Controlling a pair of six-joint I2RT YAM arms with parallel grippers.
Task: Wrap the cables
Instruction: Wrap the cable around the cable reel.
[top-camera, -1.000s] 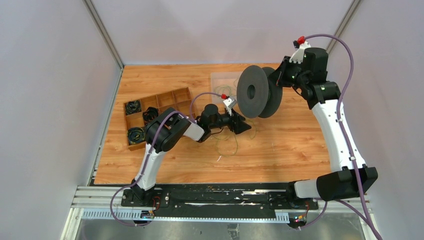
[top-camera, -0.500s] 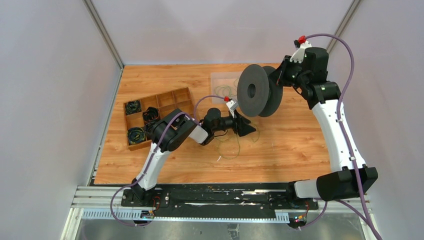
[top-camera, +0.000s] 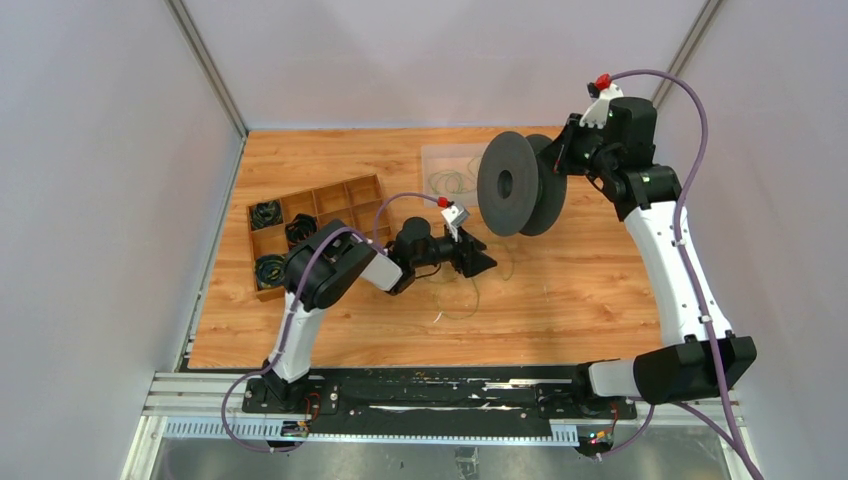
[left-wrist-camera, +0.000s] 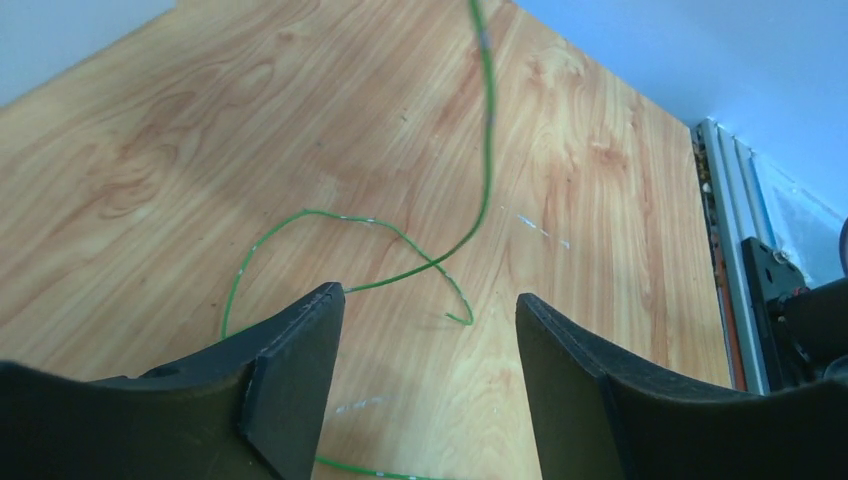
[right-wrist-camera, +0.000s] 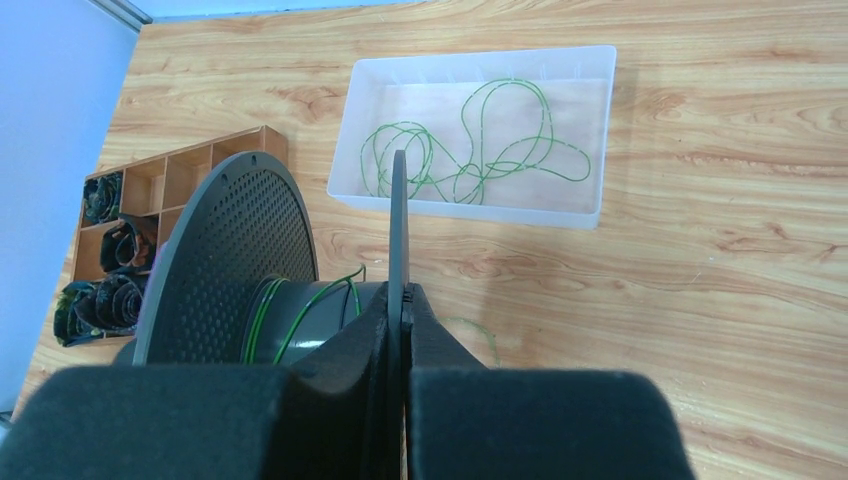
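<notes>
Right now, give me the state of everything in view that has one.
Left gripper, open, empty, over the loose cable.
Right gripper, shut on the spool flange.
Spool, held on edge, a few cable turns wound.
Loose cable, slack on the table.
Tray, holds unwound cable loops.
Organizer, four compartments filled with bundles.

obstacles: spool (top-camera: 510, 185) mid-air centre, cables (left-wrist-camera: 490, 140) loose on table (top-camera: 590, 290), wooden organizer (top-camera: 315, 192) left | free: near-right corner

The table (left-wrist-camera: 150, 150) is smooth pale wood-grain, the cables (left-wrist-camera: 488, 150) thin glossy green, the spool (right-wrist-camera: 230, 250) matt dark-grey perforated plastic, the tray (right-wrist-camera: 470, 212) translucent plastic, the compartment box (top-camera: 313, 191) bare wood.
</notes>
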